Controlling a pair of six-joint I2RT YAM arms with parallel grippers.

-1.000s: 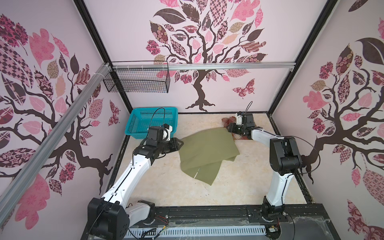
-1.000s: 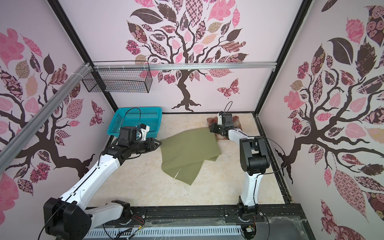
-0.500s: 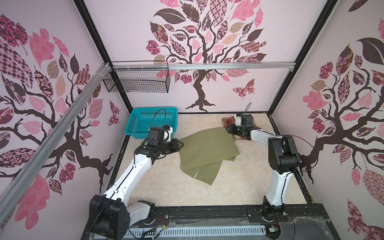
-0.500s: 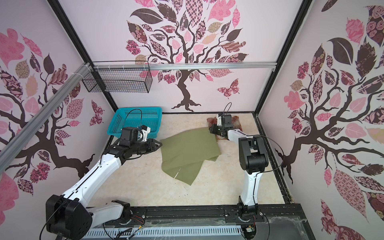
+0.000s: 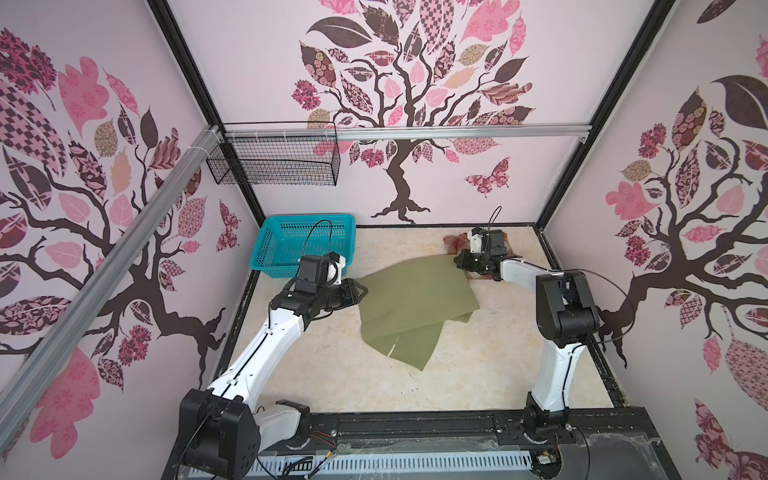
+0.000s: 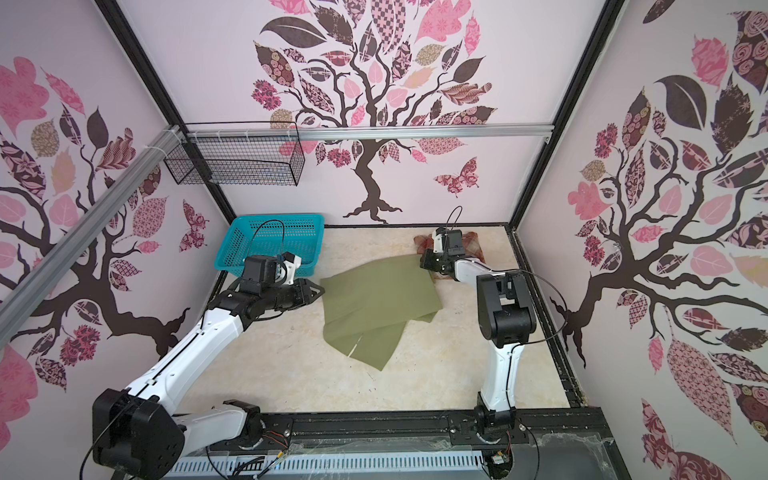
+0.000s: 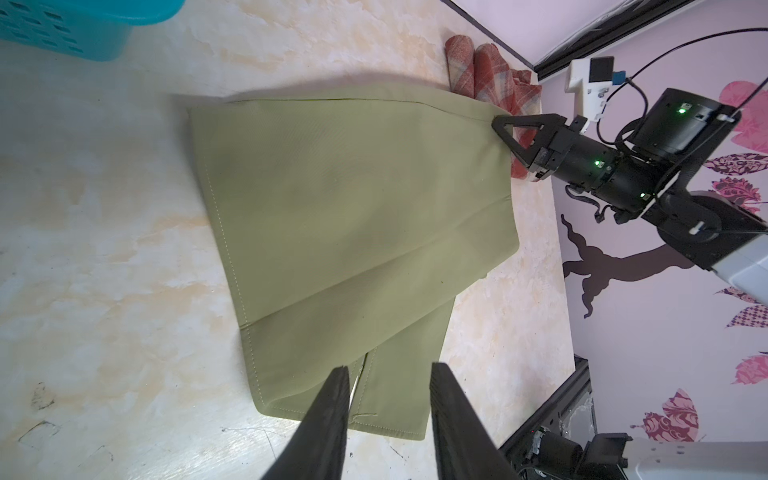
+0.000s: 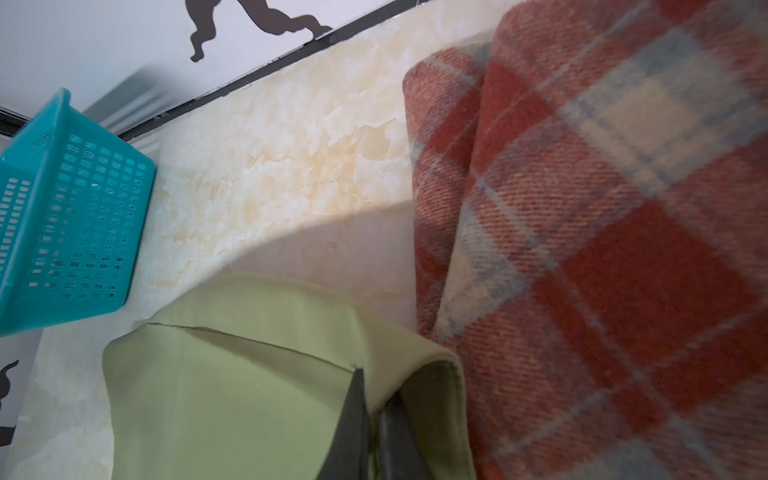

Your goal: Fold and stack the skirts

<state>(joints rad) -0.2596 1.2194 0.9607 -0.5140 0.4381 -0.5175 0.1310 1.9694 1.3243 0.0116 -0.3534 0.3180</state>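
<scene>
The olive-green skirt (image 5: pixel 411 299) (image 6: pixel 374 299) lies folded over itself mid-table. My right gripper (image 5: pixel 459 262) (image 6: pixel 424 264) is at its far right corner, shut on the edge, which curls up around the fingers in the right wrist view (image 8: pixel 372 390). Just behind that gripper, the rust-red plaid skirt (image 5: pixel 453 241) (image 8: pixel 602 249) lies bunched by the back wall. By the green skirt's left corner, my left gripper (image 5: pixel 361 291) (image 6: pixel 320 289) (image 7: pixel 388 370) hovers open, holding nothing; green cloth (image 7: pixel 353 208) shows past its fingers.
A turquoise plastic basket (image 5: pixel 291 245) (image 6: pixel 270 245) stands at the back left, close behind the left arm. A black wire basket (image 5: pixel 274 166) hangs from the rail above it. Bare marble-patterned tabletop (image 5: pixel 332 374) stretches in front of the skirt.
My right gripper's jaws have closed on the green skirt's far corner. Both arms have hardly shifted, and the skirt lies as before.
</scene>
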